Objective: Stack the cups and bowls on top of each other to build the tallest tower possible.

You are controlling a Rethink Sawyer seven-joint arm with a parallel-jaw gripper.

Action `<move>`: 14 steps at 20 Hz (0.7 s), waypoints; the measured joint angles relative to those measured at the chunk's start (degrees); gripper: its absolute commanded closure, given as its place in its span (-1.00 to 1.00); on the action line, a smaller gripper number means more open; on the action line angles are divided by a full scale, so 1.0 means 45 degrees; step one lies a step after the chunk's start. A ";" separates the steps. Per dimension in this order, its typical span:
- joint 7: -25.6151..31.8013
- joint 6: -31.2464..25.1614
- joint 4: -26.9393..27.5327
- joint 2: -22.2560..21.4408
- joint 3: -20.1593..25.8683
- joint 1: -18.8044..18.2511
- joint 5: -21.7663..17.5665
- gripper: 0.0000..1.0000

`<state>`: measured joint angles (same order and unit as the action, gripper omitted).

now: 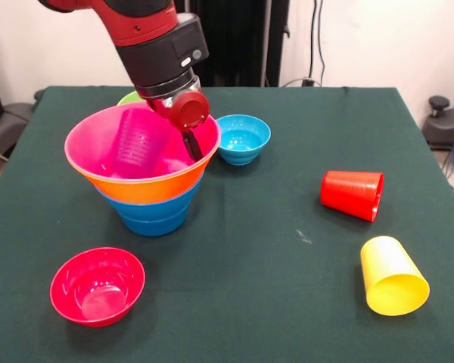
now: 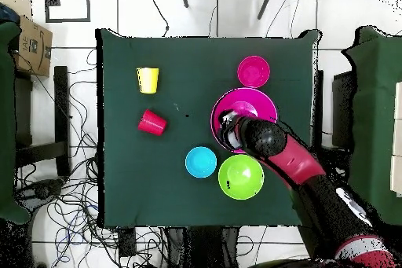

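Observation:
The tower stands at the table's left in the front view: a blue bowl (image 1: 153, 215) at the base, an orange bowl (image 1: 147, 187) in it, and a pink bowl (image 1: 98, 144) on top. The translucent purple cup (image 1: 136, 144) sits inside the pink bowl. My gripper (image 1: 192, 145) reaches down into the pink bowl at its right side, apart from the purple cup. Overhead, the gripper (image 2: 229, 131) is in the pink bowl, with the purple cup (image 2: 244, 110) inside.
A green bowl (image 1: 129, 97) (image 2: 240, 177) stands behind the tower and a light-blue bowl (image 1: 243, 138) (image 2: 201, 162) beside it. A small red bowl (image 1: 97, 285) (image 2: 253, 71) stands in front. A red cup (image 1: 352, 194) (image 2: 152, 122) and a yellow cup (image 1: 393, 276) (image 2: 148, 80) lie on their sides.

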<state>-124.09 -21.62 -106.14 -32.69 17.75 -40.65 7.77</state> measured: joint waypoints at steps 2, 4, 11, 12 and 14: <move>0.0000 -0.0005 -0.0002 0.0021 -0.0073 0.0001 -0.0005 1.00; 0.0000 -0.0111 0.0000 -0.0063 -0.0185 0.0003 -0.0005 1.00; 0.0000 -0.0726 -0.0006 -0.1027 -0.1342 0.0104 -0.0911 1.00; 0.0000 -0.0837 -0.0004 -0.1325 -0.1584 0.0045 -0.1301 1.00; 0.0000 -0.1089 0.0035 -0.1835 -0.2019 -0.0051 -0.1996 1.00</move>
<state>-124.09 -26.52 -105.98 -40.95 8.66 -40.88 -1.22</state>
